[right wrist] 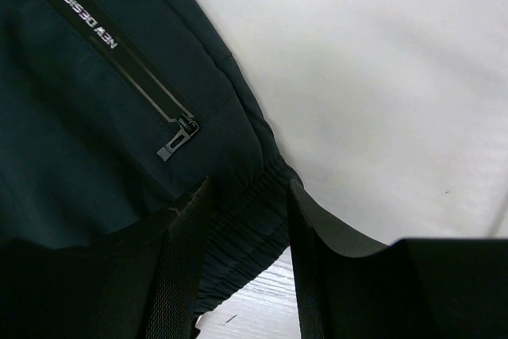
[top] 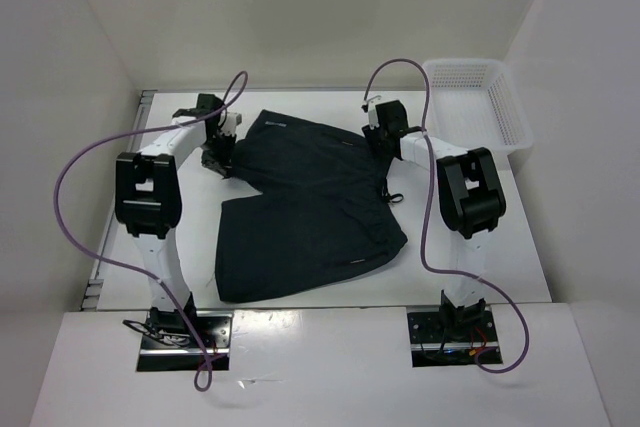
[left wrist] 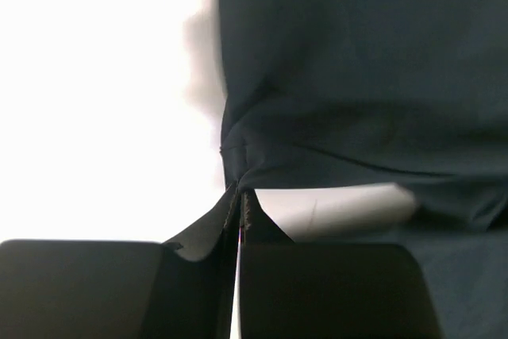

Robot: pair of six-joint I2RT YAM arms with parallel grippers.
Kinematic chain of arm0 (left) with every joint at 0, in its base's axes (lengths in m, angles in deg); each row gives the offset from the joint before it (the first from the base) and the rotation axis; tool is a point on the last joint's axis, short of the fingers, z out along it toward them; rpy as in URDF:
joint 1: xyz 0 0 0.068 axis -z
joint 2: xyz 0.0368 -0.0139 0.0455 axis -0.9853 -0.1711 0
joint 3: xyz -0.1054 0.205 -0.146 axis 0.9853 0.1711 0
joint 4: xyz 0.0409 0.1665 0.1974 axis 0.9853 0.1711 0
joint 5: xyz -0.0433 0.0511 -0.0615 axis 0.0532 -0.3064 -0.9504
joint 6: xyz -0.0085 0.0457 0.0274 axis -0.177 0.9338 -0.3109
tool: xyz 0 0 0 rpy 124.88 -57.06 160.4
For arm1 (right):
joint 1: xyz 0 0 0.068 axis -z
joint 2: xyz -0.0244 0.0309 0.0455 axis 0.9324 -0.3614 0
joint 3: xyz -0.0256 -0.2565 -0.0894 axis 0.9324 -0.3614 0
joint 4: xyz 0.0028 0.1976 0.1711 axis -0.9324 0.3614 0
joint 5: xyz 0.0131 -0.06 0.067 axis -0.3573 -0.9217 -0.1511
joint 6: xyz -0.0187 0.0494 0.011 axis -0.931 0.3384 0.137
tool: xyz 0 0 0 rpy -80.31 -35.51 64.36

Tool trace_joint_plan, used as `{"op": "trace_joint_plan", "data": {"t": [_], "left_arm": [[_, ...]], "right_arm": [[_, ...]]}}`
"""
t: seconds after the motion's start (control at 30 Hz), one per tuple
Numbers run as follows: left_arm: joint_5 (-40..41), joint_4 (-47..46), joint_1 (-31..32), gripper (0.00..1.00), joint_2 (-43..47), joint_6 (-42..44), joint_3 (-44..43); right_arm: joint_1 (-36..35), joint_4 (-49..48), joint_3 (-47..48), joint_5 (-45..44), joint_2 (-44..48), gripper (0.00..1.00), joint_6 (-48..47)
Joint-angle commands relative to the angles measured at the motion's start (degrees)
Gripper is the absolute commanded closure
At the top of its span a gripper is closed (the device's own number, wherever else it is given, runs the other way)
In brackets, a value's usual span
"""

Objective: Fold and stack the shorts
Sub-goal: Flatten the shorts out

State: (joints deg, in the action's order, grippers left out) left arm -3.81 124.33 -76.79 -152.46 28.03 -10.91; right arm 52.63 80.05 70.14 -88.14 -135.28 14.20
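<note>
The black shorts [top: 300, 207] lie spread out on the white table, with the waistband toward the right. My left gripper [top: 222, 154] is at their far left edge. In the left wrist view the left gripper [left wrist: 240, 194] is shut, pinching a puckered bit of the shorts' edge [left wrist: 357, 77], and the cloth is lifted a little off the table. My right gripper [top: 381, 137] is at the far right corner. In the right wrist view the right gripper [right wrist: 248, 188] is open and straddles the elastic waistband of the shorts [right wrist: 79, 101], beside a zip pocket [right wrist: 176, 142].
A white mesh basket [top: 512, 112] stands at the back right, beyond the right arm. White walls close in the table on the left, back and right. Purple cables loop over both arms.
</note>
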Motion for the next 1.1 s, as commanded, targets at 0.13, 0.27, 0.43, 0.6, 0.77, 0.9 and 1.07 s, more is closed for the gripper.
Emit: {"op": "trace_joint_plan", "data": {"t": [0.13,0.27,0.43,0.6,0.77,0.9,1.07], "left_arm": [[10.1,6.2,2.1,0.98,9.6,0.2,10.2],[13.1,6.2,2.7,0.92,9.6,0.2,11.3],[8.0,4.7,2.2,0.31,7.2,0.2,-0.3],[1.9,0.2,2.2,0.25,-3.0,0.2,-16.9],[1.9,-2.8,4.8,0.25,-13.1,0.2,-30.0],[1.9,-4.3,4.8,0.24,-21.0,0.2,-37.8],[1.2,-4.9,4.8,0.22,-27.2,0.2,-45.1]], "right_arm": [[0.3,-2.9,0.8,-1.7,-2.2,0.52,-1.1],[0.3,-3.4,3.0,-2.2,-2.2,0.52,-1.7],[0.3,-2.7,8.3,-1.5,-2.2,0.48,-3.9],[0.3,-3.2,9.2,-2.9,-2.2,0.47,-6.2],[0.8,-3.2,8.7,-2.9,-2.8,0.47,-6.8],[0.8,-3.2,8.7,-2.9,-3.3,0.35,-6.2],[1.9,-2.2,8.7,-1.3,-4.6,0.31,-5.6]]}}
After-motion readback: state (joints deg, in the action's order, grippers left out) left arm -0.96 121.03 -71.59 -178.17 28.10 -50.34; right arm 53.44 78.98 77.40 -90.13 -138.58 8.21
